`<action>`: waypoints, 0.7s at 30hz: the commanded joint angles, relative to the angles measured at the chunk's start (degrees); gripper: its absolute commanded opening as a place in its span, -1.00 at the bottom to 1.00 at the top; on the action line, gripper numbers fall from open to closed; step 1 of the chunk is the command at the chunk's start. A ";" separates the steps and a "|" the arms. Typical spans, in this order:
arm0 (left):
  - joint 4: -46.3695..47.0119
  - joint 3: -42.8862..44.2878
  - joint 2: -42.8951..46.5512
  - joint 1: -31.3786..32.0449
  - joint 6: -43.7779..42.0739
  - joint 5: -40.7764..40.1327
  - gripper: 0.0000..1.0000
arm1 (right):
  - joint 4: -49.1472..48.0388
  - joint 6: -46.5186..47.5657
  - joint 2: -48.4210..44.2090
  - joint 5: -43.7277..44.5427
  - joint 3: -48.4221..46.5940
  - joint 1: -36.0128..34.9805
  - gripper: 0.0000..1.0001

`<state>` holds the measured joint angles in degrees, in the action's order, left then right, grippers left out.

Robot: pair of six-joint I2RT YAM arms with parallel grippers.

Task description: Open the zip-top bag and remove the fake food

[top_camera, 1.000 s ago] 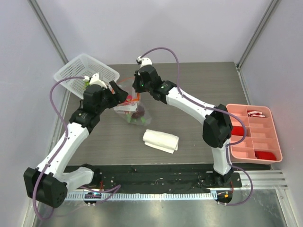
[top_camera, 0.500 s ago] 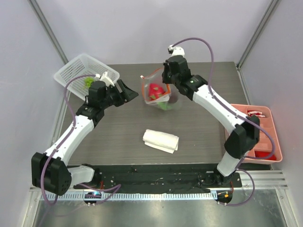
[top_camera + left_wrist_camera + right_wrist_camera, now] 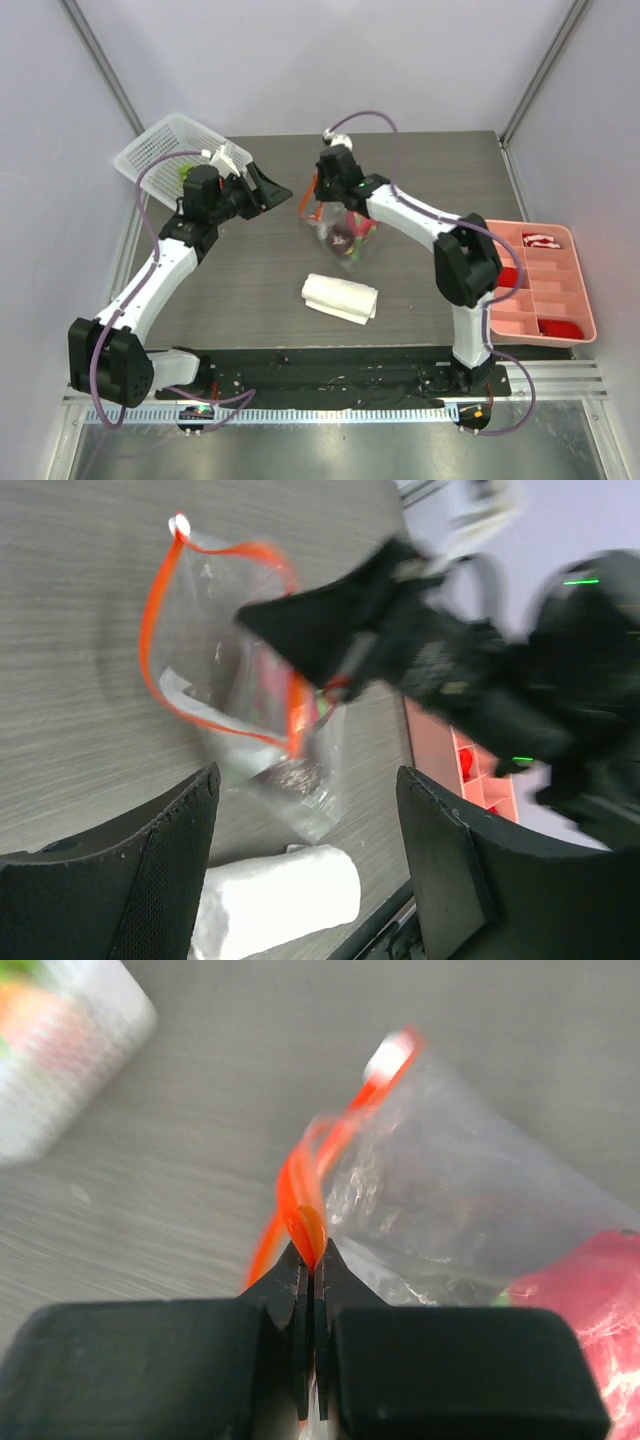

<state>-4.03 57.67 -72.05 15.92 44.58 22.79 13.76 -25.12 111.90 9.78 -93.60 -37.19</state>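
Observation:
The zip-top bag (image 3: 345, 238) hangs clear of the table from my right gripper (image 3: 321, 196), which is shut on its orange zipper strip (image 3: 305, 1210). The mouth gapes in a loop (image 3: 222, 645). Fake food sits low in the bag: a dark purple fruit (image 3: 340, 238), a red-pink piece (image 3: 590, 1285) and green bits (image 3: 352, 252). My left gripper (image 3: 272, 190) stands open and empty a little left of the bag, not touching it. In its own view the wide-apart fingers (image 3: 165, 875) frame the bag, with the right gripper (image 3: 330, 630) pinching the strip.
A folded white cloth (image 3: 340, 297) lies on the table below the bag. A white mesh basket (image 3: 160, 150) with orange and green items stands at the back left. A pink divided tray (image 3: 540, 300) with red items sits at the right edge.
The right arm lifted the bag off the table, swung it right and back, then brought it back toward the centre. The left gripper moved a little to the right and narrowed slightly.

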 commanded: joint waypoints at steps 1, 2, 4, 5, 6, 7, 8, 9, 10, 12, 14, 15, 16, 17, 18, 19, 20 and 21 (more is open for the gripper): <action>-1.50 -2.39 -0.81 -0.72 -3.35 0.43 0.42 | -3.30 -2.47 0.26 -3.02 2.54 -0.52 -0.98; -1.77 -2.39 -1.94 -1.07 -3.44 -0.10 0.41 | -3.39 -2.13 -0.44 -2.84 2.72 -0.60 -0.98; -1.07 -2.13 -3.26 -1.42 -3.10 0.41 0.35 | -3.21 -1.95 -1.24 -2.84 3.16 -0.52 -0.98; -0.89 -1.77 -4.14 -1.42 -3.01 0.77 0.28 | -3.21 -1.95 -1.76 -3.01 3.68 -0.52 -0.98; -0.72 -1.25 -6.32 -1.42 -2.83 1.55 0.26 | -3.21 -2.03 -2.90 -2.84 4.21 -0.60 -0.98; -0.80 0.58 -8.00 -1.42 -3.26 4.17 0.20 | -3.13 -2.12 -3.43 -3.01 5.17 -0.52 -0.99; -2.28 1.56 -9.32 -1.42 -3.53 4.54 0.20 | -3.56 -2.21 -3.87 -3.10 5.71 -0.60 -0.98; -2.38 2.18 -11.77 -1.33 -3.45 4.81 0.21 | -3.82 -2.21 -4.84 -3.54 6.32 -0.52 -0.98; -1.60 2.44 -12.84 -1.25 -3.36 5.68 0.31 | -4.35 -1.95 -5.37 -5.45 7.37 -0.60 -0.98; -0.62 4.11 -15.39 -1.07 -3.09 8.41 0.32 | -6.98 -1.86 -6.94 -7.22 8.52 -0.60 -0.98; -0.36 4.38 -17.07 -1.16 -1.96 7.20 0.25 | -9.53 -1.42 -7.66 -8.72 9.14 -0.69 -0.98; 1.47 3.60 -16.63 -1.07 -1.25 5.88 0.22 | -9.54 -0.72 -7.48 -8.81 8.36 -0.87 -0.98; 3.22 2.11 -14.72 -1.24 -0.38 5.17 0.20 | -7.71 0.76 -6.00 -9.08 4.87 -0.78 -0.98; 5.50 0.70 -13.74 -1.25 0.76 4.47 0.20 | -6.39 2.08 -4.77 -8.73 2.31 -0.87 -0.98; 7.35 -1.40 -12.86 -1.16 1.91 3.42 0.20 | -5.16 3.58 -3.19 -8.55 -0.33 -0.69 -0.98; 8.07 -2.20 -11.55 -1.24 2.44 3.32 0.13 | -1.93 6.64 0.13 -8.64 -6.27 -0.78 -0.98; 8.16 -2.99 -10.84 -1.16 2.71 2.88 0.10 | 0.11 7.89 2.25 -9.07 -9.55 -0.69 -0.98; 8.08 -5.18 -10.05 -1.24 2.88 1.14 0.09 | 2.13 8.85 3.58 -8.99 -12.45 -0.78 -0.98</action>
<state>-1.87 56.31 -87.24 14.85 45.04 26.59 13.32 -23.03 110.54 2.31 -93.12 -37.78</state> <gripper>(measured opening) 0.560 0.039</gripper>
